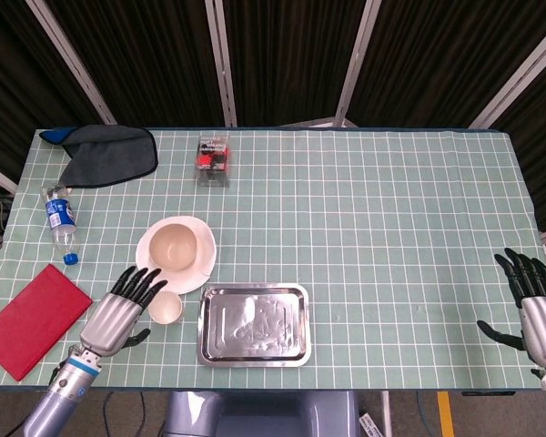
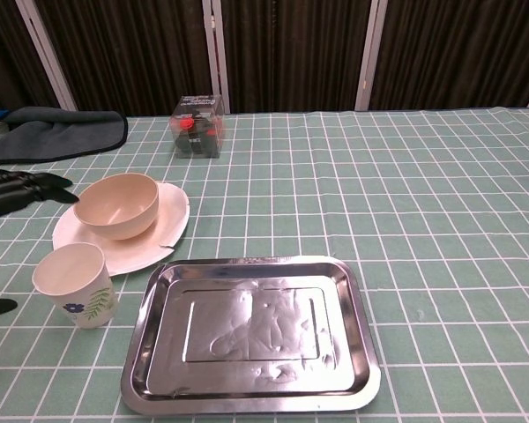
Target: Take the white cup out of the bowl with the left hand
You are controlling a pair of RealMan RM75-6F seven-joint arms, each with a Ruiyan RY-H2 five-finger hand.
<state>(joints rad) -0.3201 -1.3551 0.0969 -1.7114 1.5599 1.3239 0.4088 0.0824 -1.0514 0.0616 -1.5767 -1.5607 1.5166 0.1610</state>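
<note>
The white cup, with a small blue flower and leaf print, stands upright on the table in front of the cream bowl, which sits on a white plate. My left hand hovers just left of the cup with its fingers spread, clear of it and holding nothing. My right hand is open at the far right edge of the table, seen only in the head view.
A steel tray lies right of the cup. A red book, a water bottle, a grey cloth and a clear box of red things sit along the left and back.
</note>
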